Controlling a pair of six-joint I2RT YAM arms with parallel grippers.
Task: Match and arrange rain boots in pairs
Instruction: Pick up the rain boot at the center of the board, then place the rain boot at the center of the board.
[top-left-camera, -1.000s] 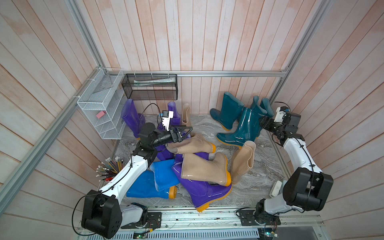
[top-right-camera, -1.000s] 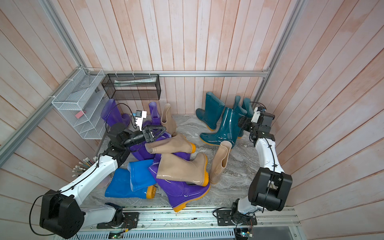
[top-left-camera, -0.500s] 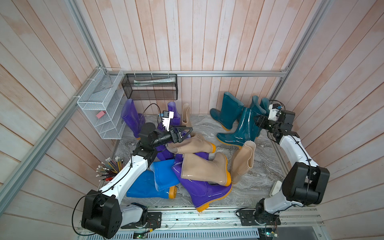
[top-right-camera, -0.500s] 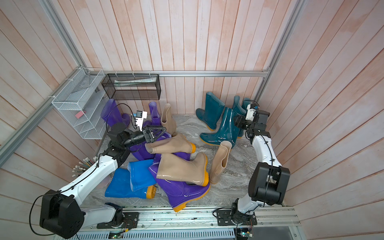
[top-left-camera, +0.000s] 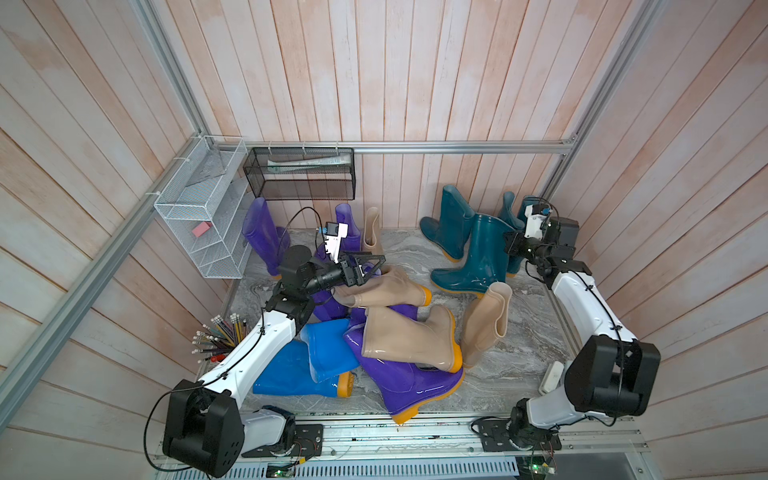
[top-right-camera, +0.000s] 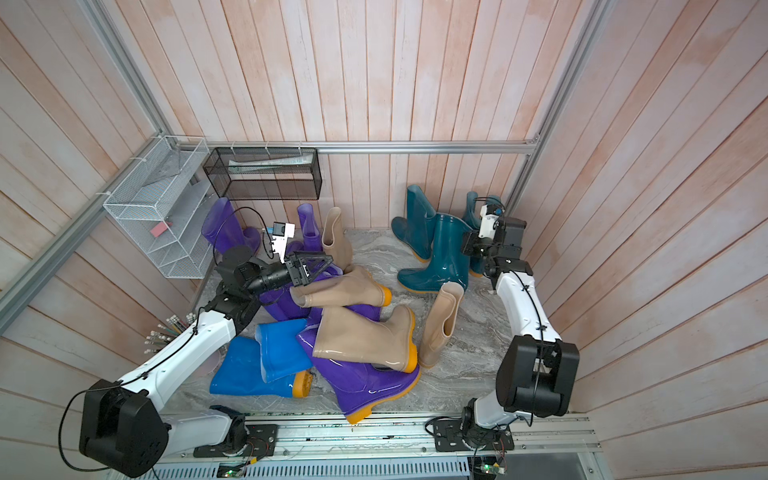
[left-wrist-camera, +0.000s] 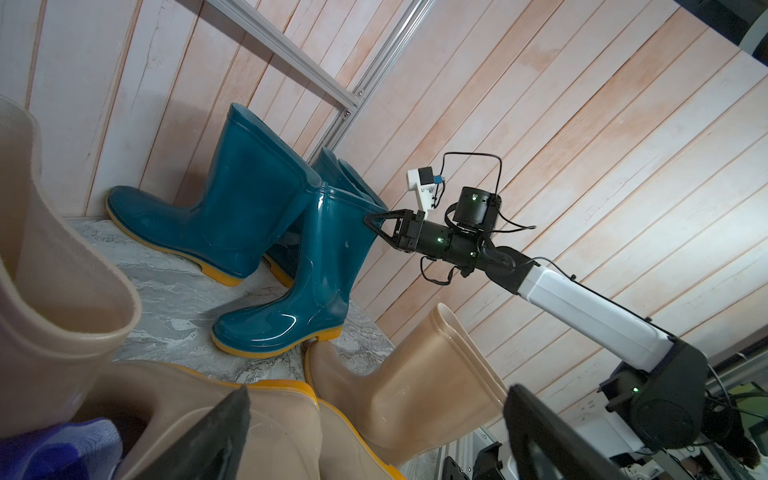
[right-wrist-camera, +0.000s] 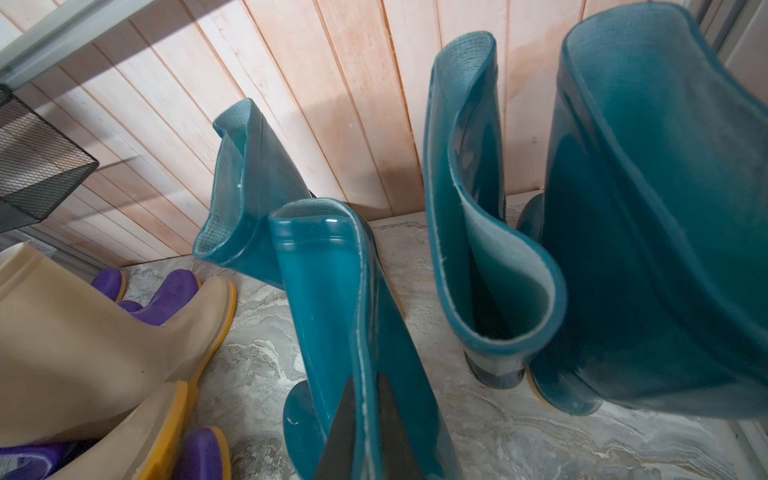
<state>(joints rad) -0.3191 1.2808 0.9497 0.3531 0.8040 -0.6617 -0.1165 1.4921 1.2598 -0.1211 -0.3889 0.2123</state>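
Between right gripper (right-wrist-camera: 365, 379) jaws: teal boot (right-wrist-camera: 332, 291) cuff, pinched.

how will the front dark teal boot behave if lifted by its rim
The dark teal boot will probably flop: its shaft flattens where the jaws pinch the rim, and a neighbouring teal boot sags folded. Its glossy surface may slip. The thick-soled foot likely hangs heavy.

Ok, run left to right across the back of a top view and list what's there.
White rack → black basket → upright beige boot → teal boots.
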